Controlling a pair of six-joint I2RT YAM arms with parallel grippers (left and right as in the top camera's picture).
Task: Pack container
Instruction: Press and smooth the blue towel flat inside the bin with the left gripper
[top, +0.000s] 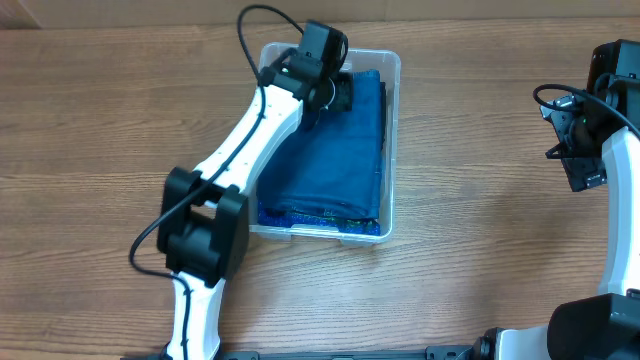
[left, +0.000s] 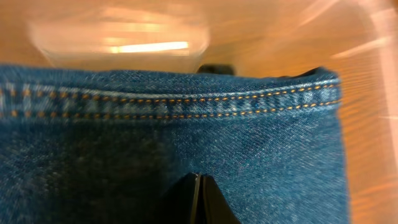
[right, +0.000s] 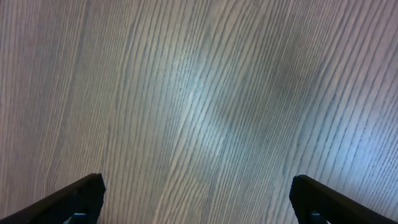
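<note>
We see the left arm (top: 250, 130) rise from the lower left of the overhead frame and stretch diagonally up and to the right, its white forearm lying over the container (top: 393, 90), which sits on the wooden table (top: 480, 130) at upper centre. At the far end the wrist bends down, so the left gripper (top: 338, 95) points into the upper part of the bin, onto the folded blue jeans (top: 335, 165) that fill it. In the left wrist view its fingers (left: 211, 205) are pressed together at bottom centre, tips against the denim, below a seam (left: 186, 106) with orange stitching; we cannot tell whether any cloth is nipped between them. The right arm (top: 625, 180) stands at the right edge of the overhead frame, well apart from the bin, with the right gripper (top: 578, 165) turned toward the wood. In the right wrist view its fingers (right: 81, 196) are spread wide, one at each lower corner, with only wood grain showing between them
</note>
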